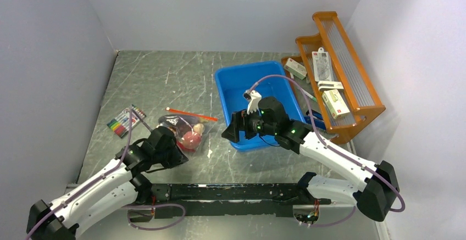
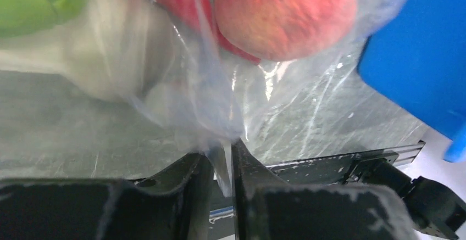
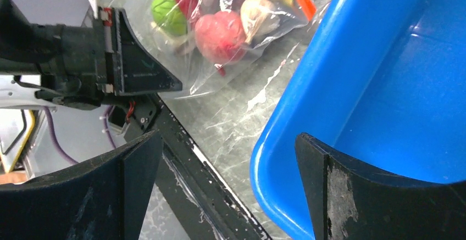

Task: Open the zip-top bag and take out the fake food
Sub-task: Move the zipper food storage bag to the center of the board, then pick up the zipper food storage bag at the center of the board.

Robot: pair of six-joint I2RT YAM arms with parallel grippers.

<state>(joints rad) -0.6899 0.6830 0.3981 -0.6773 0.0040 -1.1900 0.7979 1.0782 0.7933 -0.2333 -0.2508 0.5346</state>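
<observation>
The zip-top bag lies on the table left of the blue bin, its red-orange zip strip on the far side. Fake food fills it: a pink-red peach, a green ball, a beige bulb. My left gripper sits at the bag's near corner. Its jaws stand a narrow gap apart, with a flap of the clear plastic lying between them. My right gripper hangs open and empty over the bin's near left corner, right of the bag.
The blue bin stands in the middle of the table. A pack of coloured markers lies left of the bag. A wooden rack holding small boxes stands at the right wall. The black base rail runs along the near edge.
</observation>
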